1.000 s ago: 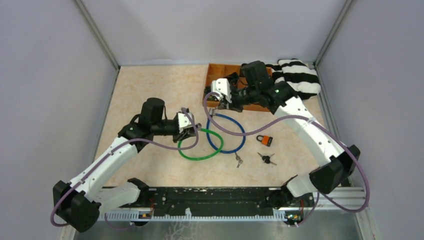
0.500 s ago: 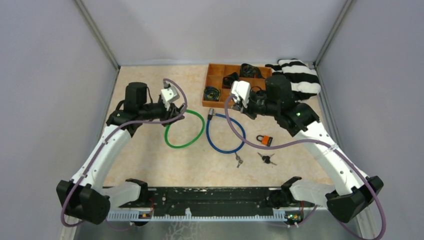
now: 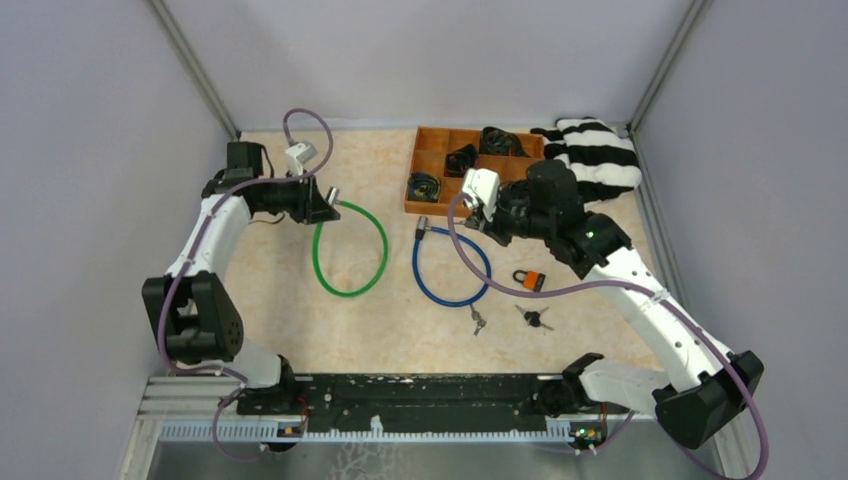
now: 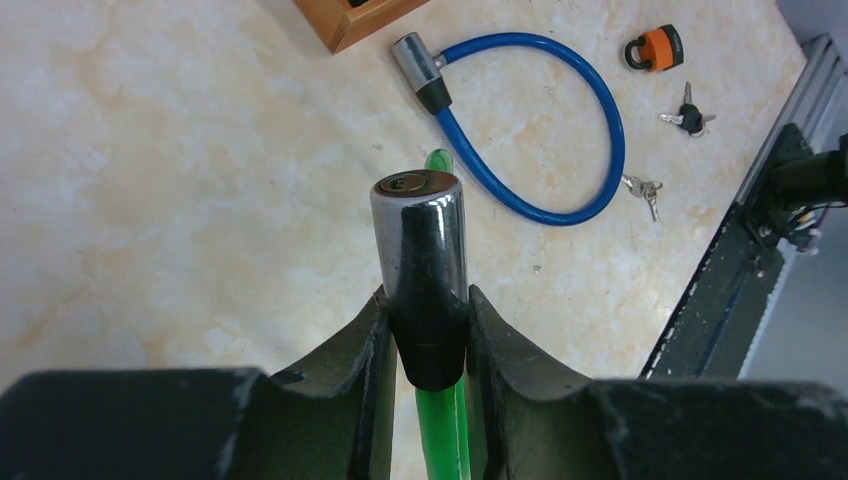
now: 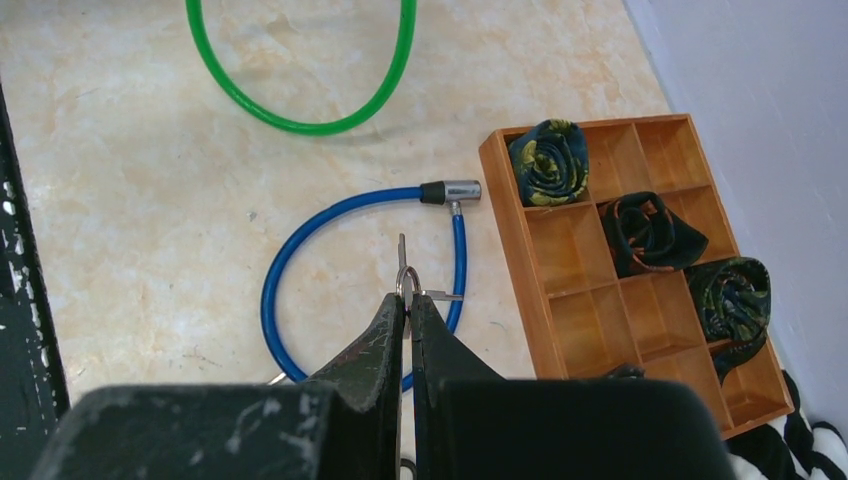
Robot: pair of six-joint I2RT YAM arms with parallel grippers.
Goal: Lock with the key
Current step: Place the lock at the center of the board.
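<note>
Spotter: Left arm has swung back to the far-left side since a second ago, dragging the green cable lock (image 3: 350, 255) along; right arm came off the wooden tray (image 3: 413, 170).
Logger: Grips?
Spotter: Left gripper (image 4: 425, 310) clamped on the lock's metal barrel (image 4: 420, 235), keyhole end outward, being carried off to be set down, I judge. Right gripper (image 5: 405, 305) pinched tight on the key ring (image 5: 405, 277).
Logger: Key to keyhole?
Spotter: Well apart. Key hovers over the blue cable lock (image 5: 375, 197); barrel far left.

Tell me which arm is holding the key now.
Right. The right fingers are pinched shut on the key ring, one key pointing ahead, above the blue cable. The left fingers clamp the green lock's steel barrel, keyhole facing outward, so that arm is occupied putting it down.
</note>
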